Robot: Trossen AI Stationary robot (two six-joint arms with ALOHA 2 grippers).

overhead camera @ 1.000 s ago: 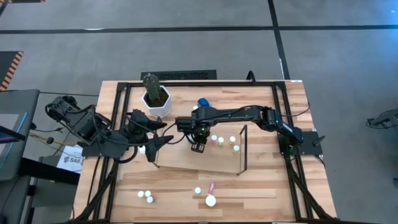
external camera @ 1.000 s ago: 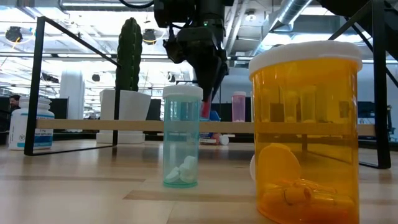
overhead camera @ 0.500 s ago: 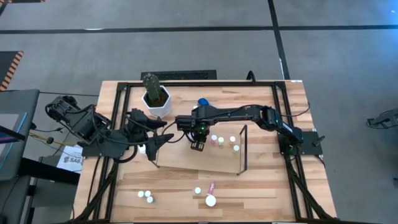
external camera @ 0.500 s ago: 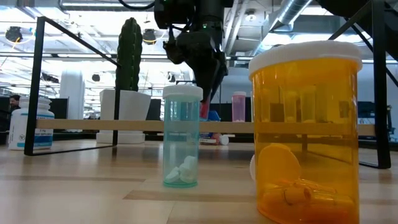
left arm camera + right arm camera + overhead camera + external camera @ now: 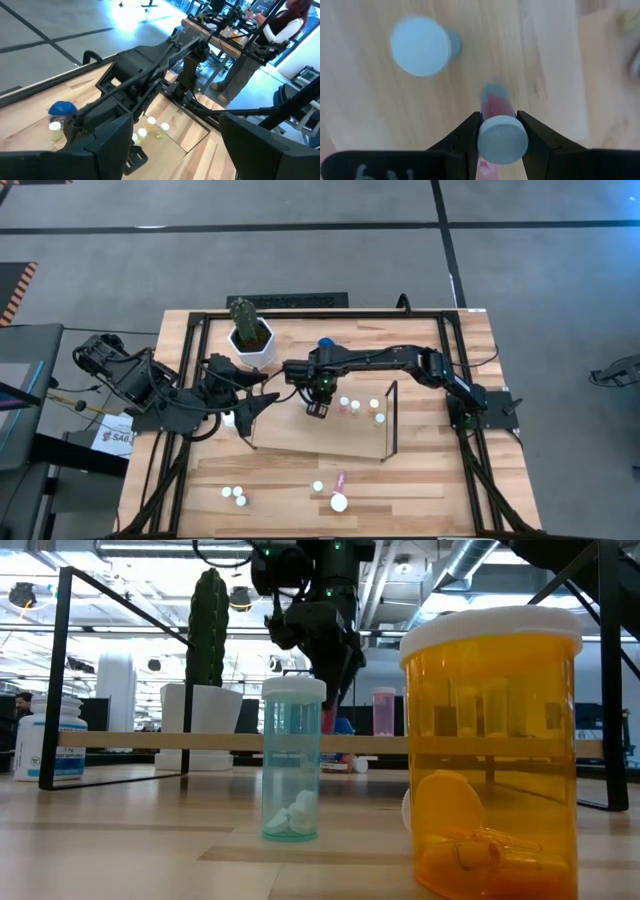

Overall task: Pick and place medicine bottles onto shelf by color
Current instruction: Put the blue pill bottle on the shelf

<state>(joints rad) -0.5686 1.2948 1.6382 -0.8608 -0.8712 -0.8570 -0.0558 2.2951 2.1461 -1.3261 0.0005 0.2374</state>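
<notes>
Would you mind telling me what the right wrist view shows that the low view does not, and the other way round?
Only the right wrist view shows the grip: the right end effector is shut on a white-capped pink bottle, with another white-capped bottle standing on the wood below. Only the low view shows the large orange bottle, the teal bottle and the cactus. Both show the right end effector, which the low view sees hanging above the shelf.

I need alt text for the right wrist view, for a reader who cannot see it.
The right gripper holds a small white-capped bottle with pink contents between its two dark fingers, seen from above over a light wooden surface. Another white-capped bottle stands on the wood farther off.
</notes>
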